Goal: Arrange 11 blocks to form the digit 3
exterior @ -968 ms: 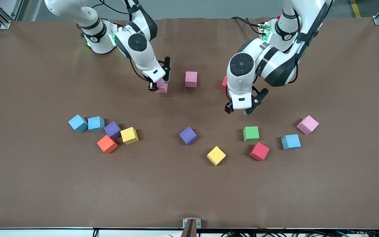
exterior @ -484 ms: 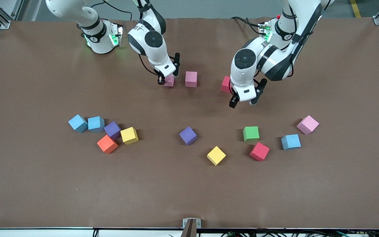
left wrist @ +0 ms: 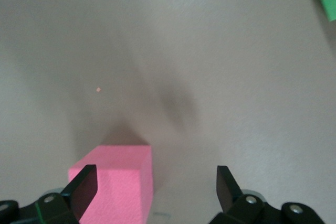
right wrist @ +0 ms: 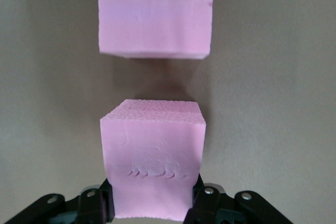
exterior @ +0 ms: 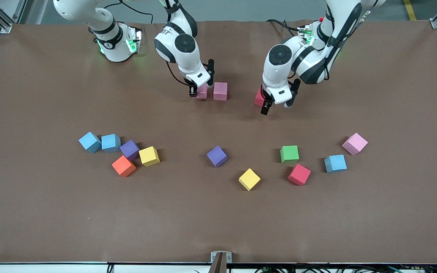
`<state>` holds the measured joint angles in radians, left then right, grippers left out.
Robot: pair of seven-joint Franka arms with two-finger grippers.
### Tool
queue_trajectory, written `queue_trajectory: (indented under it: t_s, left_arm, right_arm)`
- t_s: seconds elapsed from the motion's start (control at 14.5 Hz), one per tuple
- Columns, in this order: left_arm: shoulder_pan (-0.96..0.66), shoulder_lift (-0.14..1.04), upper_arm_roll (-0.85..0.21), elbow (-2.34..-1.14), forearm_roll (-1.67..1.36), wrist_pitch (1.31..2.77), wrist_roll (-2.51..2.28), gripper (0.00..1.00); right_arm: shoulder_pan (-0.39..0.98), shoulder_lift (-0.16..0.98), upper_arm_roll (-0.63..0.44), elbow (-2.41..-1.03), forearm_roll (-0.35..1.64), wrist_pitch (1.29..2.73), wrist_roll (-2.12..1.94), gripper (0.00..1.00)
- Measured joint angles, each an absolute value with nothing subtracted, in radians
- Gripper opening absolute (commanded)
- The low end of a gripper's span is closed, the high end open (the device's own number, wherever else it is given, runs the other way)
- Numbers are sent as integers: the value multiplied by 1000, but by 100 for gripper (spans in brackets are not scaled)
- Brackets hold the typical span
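Blocks (exterior: 217,156) mostly lie loose across the frame's middle band, so we should set the right gripper (exterior: 202,90), clamped on a pink block (right wrist: 152,156), flush against its twin (exterior: 220,91) at upper centre, while the left gripper (exterior: 276,108), jaws apart, centres on the red block (exterior: 258,98).
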<state>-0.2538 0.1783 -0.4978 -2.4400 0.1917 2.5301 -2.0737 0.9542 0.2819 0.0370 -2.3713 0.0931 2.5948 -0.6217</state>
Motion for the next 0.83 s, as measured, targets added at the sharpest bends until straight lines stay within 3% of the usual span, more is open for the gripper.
queue_trajectory:
  t_s: [0.83]
  left_arm:
    - [-253,172,-513,-2541,191,2618,-2090,100]
  right_arm:
    - [992,320,30,-2313,93,2591,-576,36]
